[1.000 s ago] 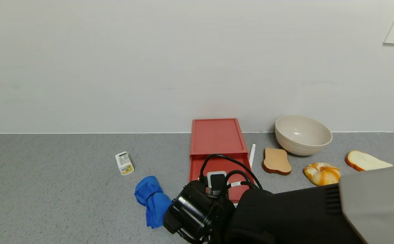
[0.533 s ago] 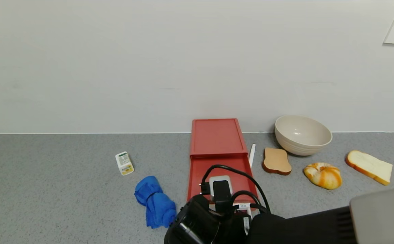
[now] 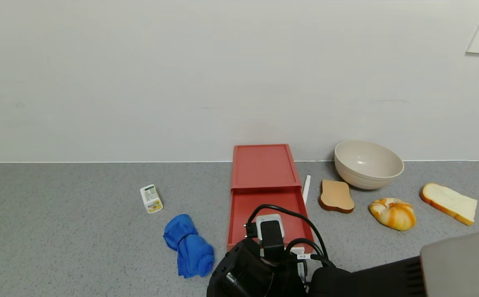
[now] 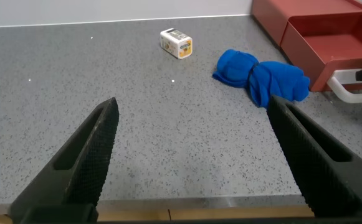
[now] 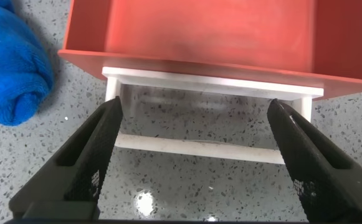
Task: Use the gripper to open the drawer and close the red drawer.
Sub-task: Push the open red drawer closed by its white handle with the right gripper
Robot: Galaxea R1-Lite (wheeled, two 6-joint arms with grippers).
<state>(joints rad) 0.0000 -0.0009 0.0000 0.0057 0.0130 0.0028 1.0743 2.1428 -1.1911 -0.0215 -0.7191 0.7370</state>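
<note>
The salmon-red drawer (image 3: 264, 166) stands against the wall with its tray (image 3: 264, 203) slid out toward me. The tray is empty. Its white loop handle (image 5: 196, 147) lies at the tray's front and also shows in the left wrist view (image 4: 355, 93). My right gripper (image 5: 193, 124) is open and hovers over the handle, one finger near each end of the loop, gripping nothing. In the head view only its black wrist module (image 3: 260, 268) shows at the tray's front. My left gripper (image 4: 192, 109) is open and empty, well above counter height, in front of the counter's front edge.
A blue cloth (image 3: 188, 245) lies just left of the tray, and a small white box (image 3: 151, 199) farther left. To the right are a white pen (image 3: 306, 189), a beige bowl (image 3: 368, 164), brown toast (image 3: 336, 196), a bun (image 3: 392, 212) and a white bread slice (image 3: 449, 203).
My right gripper has stayed nearly in place. The tray has stayed where it was.
</note>
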